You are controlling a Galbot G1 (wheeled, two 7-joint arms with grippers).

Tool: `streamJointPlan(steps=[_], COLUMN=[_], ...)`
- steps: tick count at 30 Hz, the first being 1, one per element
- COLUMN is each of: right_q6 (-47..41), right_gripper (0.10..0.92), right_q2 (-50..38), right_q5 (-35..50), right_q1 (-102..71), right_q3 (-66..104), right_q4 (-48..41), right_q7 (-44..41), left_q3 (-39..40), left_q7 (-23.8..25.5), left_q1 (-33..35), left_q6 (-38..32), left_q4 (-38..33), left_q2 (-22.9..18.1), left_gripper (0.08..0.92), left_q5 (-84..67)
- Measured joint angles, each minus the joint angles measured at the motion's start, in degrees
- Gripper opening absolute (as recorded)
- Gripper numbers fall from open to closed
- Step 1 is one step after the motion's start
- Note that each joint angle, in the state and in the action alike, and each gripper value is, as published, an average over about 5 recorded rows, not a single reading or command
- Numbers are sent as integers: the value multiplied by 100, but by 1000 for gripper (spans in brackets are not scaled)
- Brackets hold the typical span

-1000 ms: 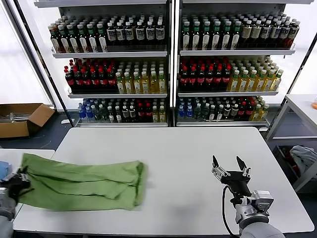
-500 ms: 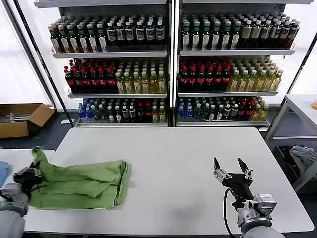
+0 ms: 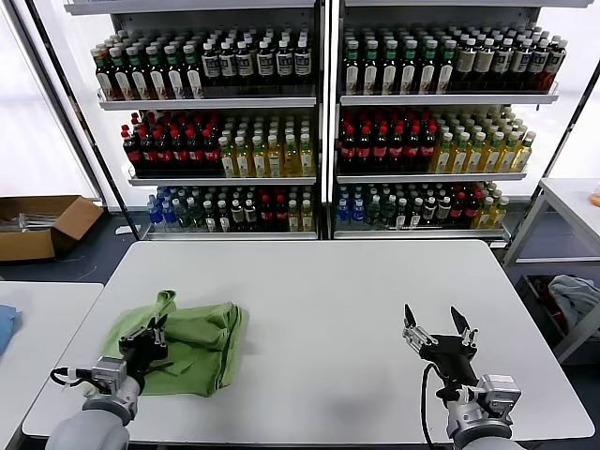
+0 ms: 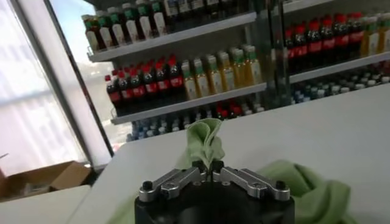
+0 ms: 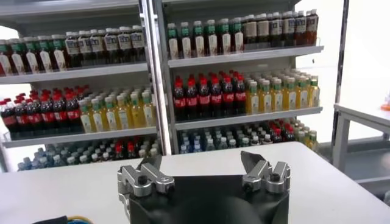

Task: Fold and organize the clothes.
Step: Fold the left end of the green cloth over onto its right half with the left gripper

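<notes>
The left gripper [image 3: 150, 336] sat at the near left of the white table [image 3: 356, 300], its fingers pressed together on a bunched edge of the green shirt [image 3: 192, 342]; the left wrist view showed a tuft of that cloth standing up from between the closed fingertips. The shirt lay on the near left part of the table as a compact, doubled bundle with a rounded fold along its right side, so the folding looked well along but not finished: one edge was raised in the grip and the bundle was rumpled, not squared. The right gripper [image 3: 439, 328] hovered over the near right of the table, fingers spread and holding nothing, well apart from the shirt. The collar, buttons and any chest print were hidden inside the folds. Beyond the table stood shelves of bottles [image 3: 319, 122].
</notes>
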Motion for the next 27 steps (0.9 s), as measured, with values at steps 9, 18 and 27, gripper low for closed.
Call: streamJointPlan(steps=[9,18,27], right_q6=[80,156,169], right_gripper=[823,823,823], right_q2=[56,74,106], right_q5=[-95,-175,-190], right_q1=[-89,-157,-161], right_q3=[-49,-128,-128], right_q4=[-77,-140,-150], right_q7=[-4,-9,-11], left_q3=[466,768,970], left_q7=[-45,-17,18], left_q1=[-127,-250,-430], left_q6=[131,166,170], left_q4=[-120,-10,282], left_q2=[-242,-459,-641], left_gripper=[104,104,112], left_q5=[80,238,412])
